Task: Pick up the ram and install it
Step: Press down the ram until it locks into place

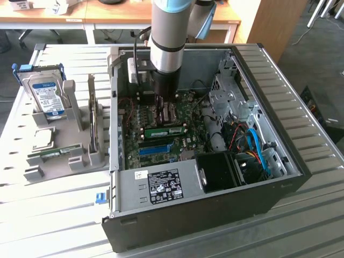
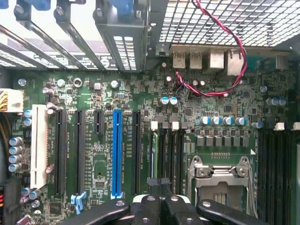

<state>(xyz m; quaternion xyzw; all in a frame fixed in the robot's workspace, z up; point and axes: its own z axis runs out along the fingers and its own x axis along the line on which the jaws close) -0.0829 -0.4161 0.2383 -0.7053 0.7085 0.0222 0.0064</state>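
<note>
I saw the black gripper [image 2: 161,197] pressed together and holding nothing, hanging inside the open black metal computer case [image 1: 279,185] just above the green motherboard [image 2: 225,98]. The ram [image 1: 164,130], a slim green circuit-board stick with a pale label, lay seated in a motherboard slot just beside the blue expansion slot [image 1: 155,149].

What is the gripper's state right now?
Gripper: closed, fingers together, holding nothing visible, above the green motherboard inside the open black computer case.
</note>
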